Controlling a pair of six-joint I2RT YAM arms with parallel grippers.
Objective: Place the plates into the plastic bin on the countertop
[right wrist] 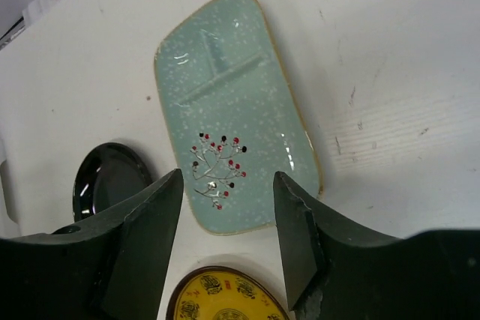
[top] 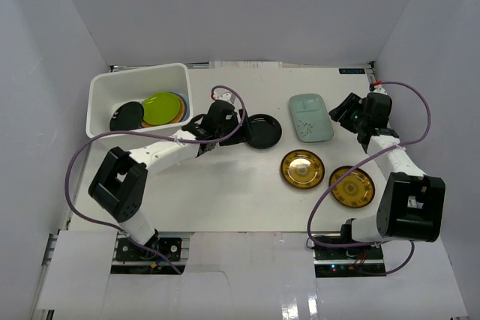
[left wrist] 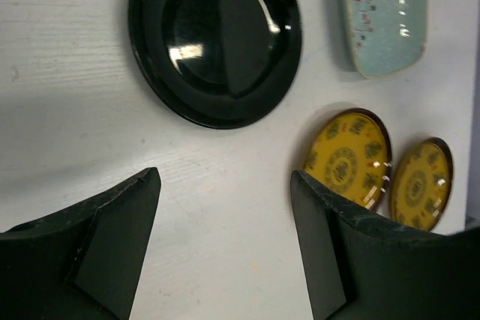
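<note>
Left gripper (left wrist: pixel 223 177) stands wide apart, empty, beside the glossy black round plate (left wrist: pixel 215 39) on the flat white countertop (top: pixel 225 192); right gripper (right wrist: pixel 226 177), jaws parted and empty, hovers over the pale mint rounded-rectangular plate (right wrist: pixel 232 110)

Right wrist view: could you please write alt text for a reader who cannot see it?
A mint rounded-rectangular plate with a red-berried branch motif lies on the countertop, the open right gripper framing its lower end. A black plate shows left, a gold plate below.
</note>
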